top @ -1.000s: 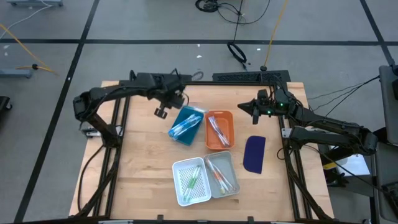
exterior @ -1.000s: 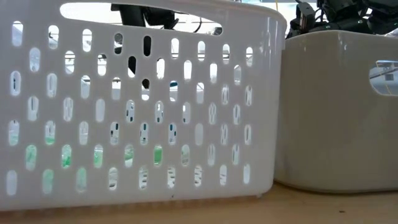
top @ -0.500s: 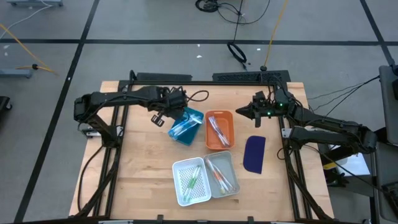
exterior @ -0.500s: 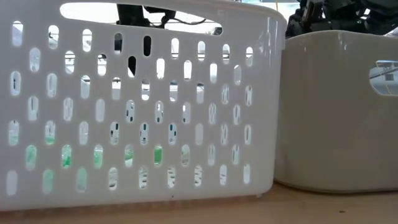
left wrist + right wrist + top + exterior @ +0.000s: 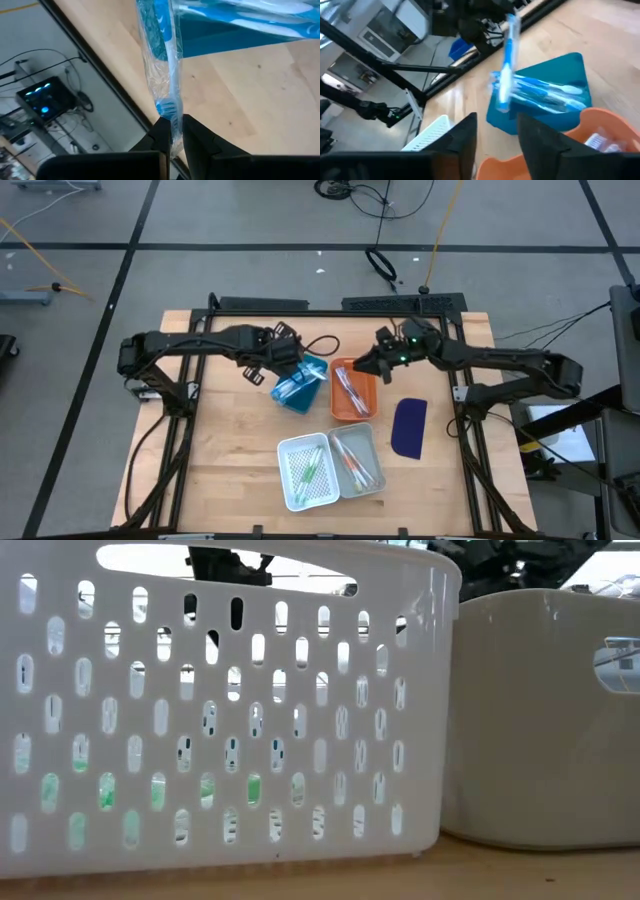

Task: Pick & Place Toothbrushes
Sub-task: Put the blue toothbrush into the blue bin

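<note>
My left gripper is shut on a blue toothbrush in a clear wrapper, above the far left corner of the blue tray. More blue toothbrushes lie in that tray. My right gripper stands open with nothing between its fingers, over the far edge of the orange tray, which holds several toothbrushes. Green toothbrushes lie in the white perforated basket. Orange ones lie in the beige tray. My left gripper pinches the wrapped toothbrush between its two fingers at the bristle end. The toothbrush runs on in line with the fingers, hanging steeply below them. Its lower end is at the blue tray's edge; whether it touches there I cannot tell.
A dark blue flat oblong piece lies to the right of the trays. In the low view the white basket and the beige tray block most of the sight. Bare wood lies at the table's left and near left.
My right gripper has swung from the table's far right toward the left and now hangs over the orange tray's far edge. My left gripper has shifted a little toward the near side with the toothbrush, closer to the blue tray.
</note>
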Action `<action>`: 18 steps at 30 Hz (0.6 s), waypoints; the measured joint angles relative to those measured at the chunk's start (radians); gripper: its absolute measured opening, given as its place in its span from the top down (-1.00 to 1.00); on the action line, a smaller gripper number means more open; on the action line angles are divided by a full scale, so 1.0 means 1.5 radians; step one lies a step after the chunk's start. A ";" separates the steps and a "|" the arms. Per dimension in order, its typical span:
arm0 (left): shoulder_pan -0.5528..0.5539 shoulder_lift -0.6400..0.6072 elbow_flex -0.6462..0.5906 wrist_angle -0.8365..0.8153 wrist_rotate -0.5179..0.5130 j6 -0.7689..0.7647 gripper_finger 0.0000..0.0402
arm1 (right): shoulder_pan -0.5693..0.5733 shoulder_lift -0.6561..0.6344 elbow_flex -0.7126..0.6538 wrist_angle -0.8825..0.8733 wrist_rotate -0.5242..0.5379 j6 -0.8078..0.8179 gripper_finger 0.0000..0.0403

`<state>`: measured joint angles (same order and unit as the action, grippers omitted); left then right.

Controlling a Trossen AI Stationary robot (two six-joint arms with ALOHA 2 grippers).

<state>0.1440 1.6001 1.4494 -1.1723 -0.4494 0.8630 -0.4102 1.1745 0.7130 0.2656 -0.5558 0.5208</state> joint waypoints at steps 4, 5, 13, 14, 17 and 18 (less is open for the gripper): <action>-0.016 0.000 0.000 0.000 -0.022 -0.002 0.85 | -0.006 0.049 0.025 0.000 -0.011 -0.006 0.22; -0.021 0.000 0.000 0.000 -0.033 0.002 0.85 | -0.006 0.058 0.031 -0.002 -0.023 -0.006 0.17; -0.058 0.000 0.000 0.032 -0.089 0.033 0.85 | -0.031 0.163 0.112 0.010 -0.114 0.017 -0.05; -0.060 0.000 0.000 0.040 -0.093 0.035 0.85 | -0.034 0.179 0.126 0.009 -0.130 0.024 -0.07; -0.067 0.000 0.000 0.064 -0.121 0.039 0.85 | -0.038 0.225 0.162 0.010 -0.166 0.027 -0.09; -0.069 0.000 0.000 0.067 -0.125 0.040 0.85 | -0.040 0.238 0.171 0.007 -0.179 0.027 -0.09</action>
<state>0.0408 1.6001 1.4494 -1.0714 -0.6366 0.9225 -0.4695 1.5313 0.9694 0.2763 -0.8239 0.5612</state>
